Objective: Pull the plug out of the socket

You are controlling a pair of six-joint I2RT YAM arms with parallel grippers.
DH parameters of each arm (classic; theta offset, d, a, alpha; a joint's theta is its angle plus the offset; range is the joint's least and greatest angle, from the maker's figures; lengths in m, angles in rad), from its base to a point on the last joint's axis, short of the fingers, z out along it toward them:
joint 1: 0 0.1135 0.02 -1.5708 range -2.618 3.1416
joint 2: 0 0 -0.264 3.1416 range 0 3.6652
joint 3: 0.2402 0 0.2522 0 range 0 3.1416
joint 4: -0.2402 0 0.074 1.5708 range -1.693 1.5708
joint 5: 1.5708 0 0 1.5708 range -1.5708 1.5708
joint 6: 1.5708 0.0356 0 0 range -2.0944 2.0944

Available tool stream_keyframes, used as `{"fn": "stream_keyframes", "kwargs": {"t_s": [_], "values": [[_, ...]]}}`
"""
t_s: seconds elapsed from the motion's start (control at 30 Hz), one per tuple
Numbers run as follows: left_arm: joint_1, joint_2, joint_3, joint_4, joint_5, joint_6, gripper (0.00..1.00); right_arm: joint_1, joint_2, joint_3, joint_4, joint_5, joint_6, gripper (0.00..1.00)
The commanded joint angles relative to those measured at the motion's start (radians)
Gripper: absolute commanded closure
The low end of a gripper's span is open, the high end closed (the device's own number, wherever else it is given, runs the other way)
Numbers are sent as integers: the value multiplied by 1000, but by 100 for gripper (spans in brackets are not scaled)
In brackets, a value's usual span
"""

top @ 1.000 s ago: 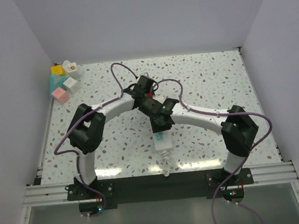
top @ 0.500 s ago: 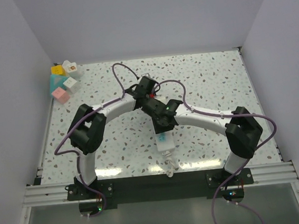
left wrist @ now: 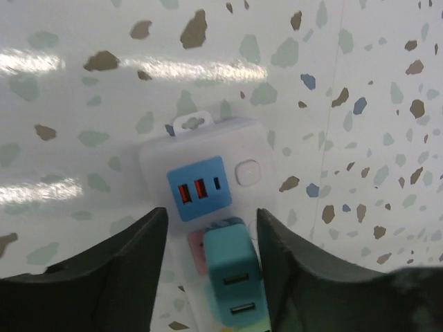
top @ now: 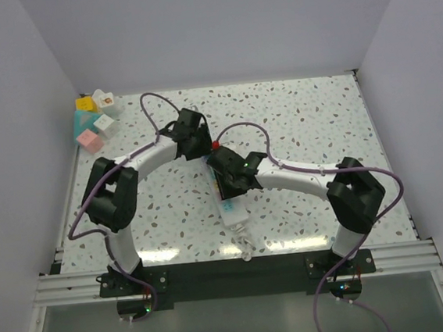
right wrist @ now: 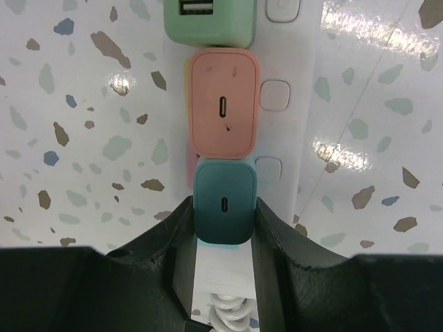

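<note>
**Grip set, pull pending**

Nr bases: R gripper [right wrist: 223, 202] clamps dark-teal square plastic plug [right wrist: 223, 194], which sits in white oblong plastic power strip [right wrist: 284, 131] mid-table. Grip prob. set for the pull. Farther: L gripper [left wrist: 211, 221] open astride turquoise cube plug [left wrist: 234, 266], not gripping; likely standing by.

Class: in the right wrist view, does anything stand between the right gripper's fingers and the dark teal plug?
Nothing visible does. The right gripper straddles the dark teal plug, fingers against its sides; the pink plug sits just beyond on the socket.
</note>
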Motion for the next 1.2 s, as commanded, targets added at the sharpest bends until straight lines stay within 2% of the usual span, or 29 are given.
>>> {"fn": "stream_keyframes", "kwargs": {"t_s": [0.0,0.13,0.27,0.37,0.4,0.47,0.5,0.57,0.6,0.7,0.8,1.17], "values": [[41,-75,-29,91,56,70,36,2,18,8,39,-28,-27,100],[46,-101,-31,101,59,90,23,2,67,31,50,-52,-38,100],[63,-182,-52,103,59,71,24,-1,79,46,55,-48,-30,100],[76,-311,-172,167,90,58,40,-8,78,63,58,-49,-23,100],[86,-350,-262,190,119,54,58,-10,79,75,59,-48,-23,100],[98,-457,-351,250,160,40,75,-11,84,88,55,-54,-27,100],[106,-489,-435,270,198,37,92,-11,84,97,52,-58,-32,100],[110,-555,-520,392,275,37,100,-14,84,100,52,-63,-41,100],[110,-566,-601,437,357,32,100,-16,84,98,52,-66,-44,100],[110,-545,-706,609,534,3,100,-17,83,97,53,-75,-55,100],[109,-491,-755,729,628,-31,100,-19,81,100,47,-81,-60,100],[87,-345,-698,661,608,0,100,-21,95,120,44,-95,-64,100]]}}
